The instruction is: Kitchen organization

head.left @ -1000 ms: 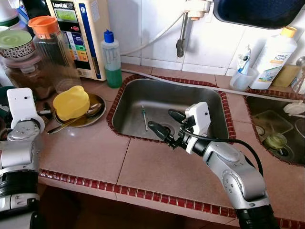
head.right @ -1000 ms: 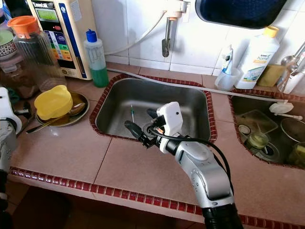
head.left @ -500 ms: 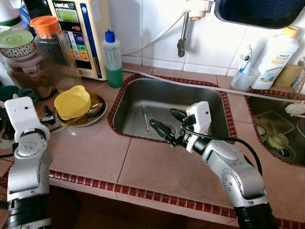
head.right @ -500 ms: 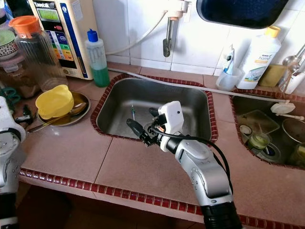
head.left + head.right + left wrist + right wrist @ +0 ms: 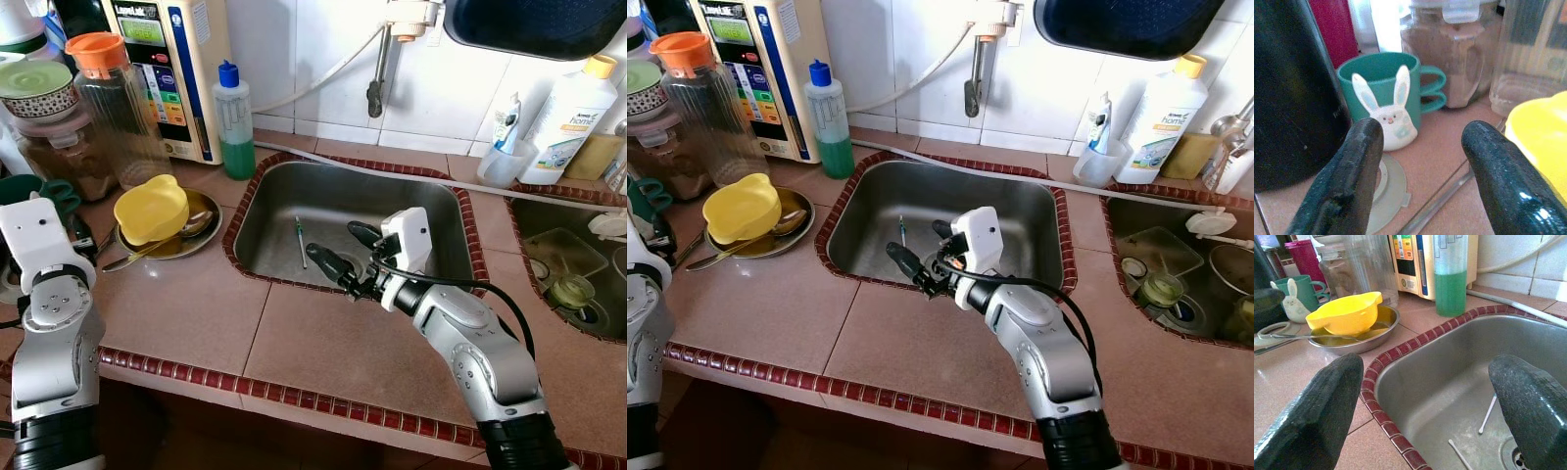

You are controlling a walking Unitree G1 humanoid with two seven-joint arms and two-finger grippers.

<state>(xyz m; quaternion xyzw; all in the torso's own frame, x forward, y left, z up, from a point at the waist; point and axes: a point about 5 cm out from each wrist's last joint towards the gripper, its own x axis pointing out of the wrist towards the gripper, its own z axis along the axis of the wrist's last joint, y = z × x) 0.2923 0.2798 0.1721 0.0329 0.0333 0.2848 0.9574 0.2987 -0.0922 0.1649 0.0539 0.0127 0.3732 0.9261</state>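
Two hands are in play, and both stand spread with nothing between their fingers. The right hand (image 5: 343, 253) hovers at the centre of the frame, over the front rim of the sink (image 5: 257, 196), its fingers aimed toward the upper left. What it most plausibly wants is the thin stick (image 5: 299, 241) lying on the sink floor, just left of and slightly beyond the fingertips, lower than they are. The stick's long axis runs from front to back of the basin, roughly crosswise to the line of the fingers, so a short reach down and left would likely bring the fingers astride it. The right arm is clearly the nearer one.

At the left edge of the frame the left hand (image 5: 1420, 161) points along the counter (image 5: 176, 304) toward a green bunny mug (image 5: 1388, 93), with the yellow bowl (image 5: 151, 208) in its metal dish (image 5: 201, 230) beside it. A green soap bottle (image 5: 234, 122) stands at the sink's upper left corner
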